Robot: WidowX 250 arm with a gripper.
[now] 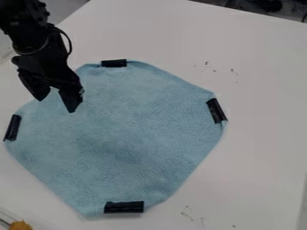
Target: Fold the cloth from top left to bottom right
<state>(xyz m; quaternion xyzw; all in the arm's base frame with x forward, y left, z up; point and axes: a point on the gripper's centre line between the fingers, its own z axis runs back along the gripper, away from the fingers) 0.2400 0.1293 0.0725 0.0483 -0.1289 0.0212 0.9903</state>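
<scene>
The black gripper (57, 104) hangs at the upper left in the camera view, over the upper left edge of the cloth. Its two fingers are spread apart, with blue fabric visible between them and nothing seen gripped. The light blue cloth (129, 134) lies spread out flat on the white surface, with black clips or tape at its top, left, right and bottom corners. Part of its upper left edge is hidden behind the gripper.
The white table (258, 134) extends around the cloth, with small dark marks at upper right and lower right. An orange-yellow object (20, 225) sits at the bottom left corner. The table's far edge crosses the top right.
</scene>
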